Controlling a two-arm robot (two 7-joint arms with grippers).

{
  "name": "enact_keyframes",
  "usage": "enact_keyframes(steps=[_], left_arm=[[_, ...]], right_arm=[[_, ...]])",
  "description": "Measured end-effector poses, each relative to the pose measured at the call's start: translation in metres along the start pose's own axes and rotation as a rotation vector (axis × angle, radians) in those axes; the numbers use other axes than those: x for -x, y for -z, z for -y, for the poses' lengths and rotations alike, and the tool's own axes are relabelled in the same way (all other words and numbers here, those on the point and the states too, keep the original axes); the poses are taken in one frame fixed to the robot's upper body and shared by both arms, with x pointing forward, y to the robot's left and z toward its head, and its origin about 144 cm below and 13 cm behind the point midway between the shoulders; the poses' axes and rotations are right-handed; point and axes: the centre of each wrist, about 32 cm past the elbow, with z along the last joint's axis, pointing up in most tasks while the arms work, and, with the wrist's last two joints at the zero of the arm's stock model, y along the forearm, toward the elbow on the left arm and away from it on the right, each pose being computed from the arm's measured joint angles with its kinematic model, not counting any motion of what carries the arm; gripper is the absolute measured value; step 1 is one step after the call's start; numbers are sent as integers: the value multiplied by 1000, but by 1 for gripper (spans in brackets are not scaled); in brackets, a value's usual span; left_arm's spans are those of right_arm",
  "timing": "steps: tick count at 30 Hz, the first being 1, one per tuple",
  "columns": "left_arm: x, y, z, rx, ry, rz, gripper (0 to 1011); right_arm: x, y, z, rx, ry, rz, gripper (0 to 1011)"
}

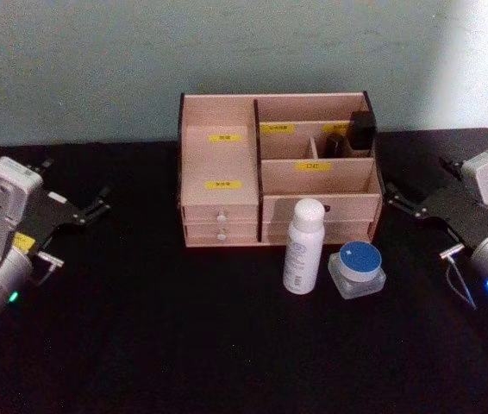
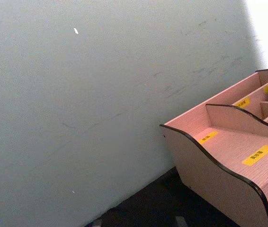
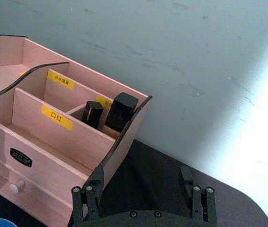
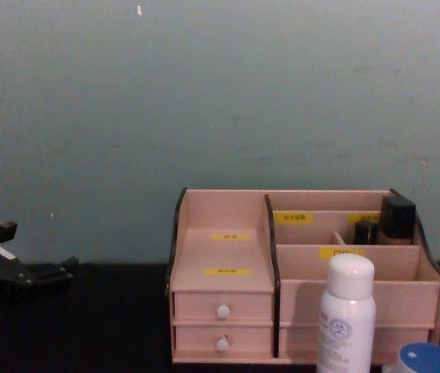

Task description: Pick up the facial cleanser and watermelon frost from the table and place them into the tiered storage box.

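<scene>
One tall slim white cylindrical bottle of facial cleanser (image 1: 303,246) stood on the black counter (image 1: 184,328). One short squat blue-lidded jar of watermelon frost (image 1: 357,268) stood just beside it. Both were in front of the right half of one pale pinkish-beige wooden tiered storage box (image 1: 218,110). The box had three white-knobbed drawers (image 1: 221,221), five yellow labels (image 1: 223,184) and two dark containers (image 1: 362,129) in its rear right compartment. The left gripper (image 1: 99,201) and right gripper (image 1: 393,195) were well apart at either side, each with fingers spread and holding nothing.

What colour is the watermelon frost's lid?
The watermelon frost lid is blue; head view shows it best.
</scene>
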Motion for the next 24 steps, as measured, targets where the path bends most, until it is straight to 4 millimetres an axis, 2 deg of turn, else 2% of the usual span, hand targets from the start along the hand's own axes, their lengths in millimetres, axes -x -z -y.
enact_keyframes(steps=[24], left_arm=[[0, 0, 0, 0, 0, 0, 1001]], right_arm=[[0, 0, 0, -1, 0, 0, 1003]])
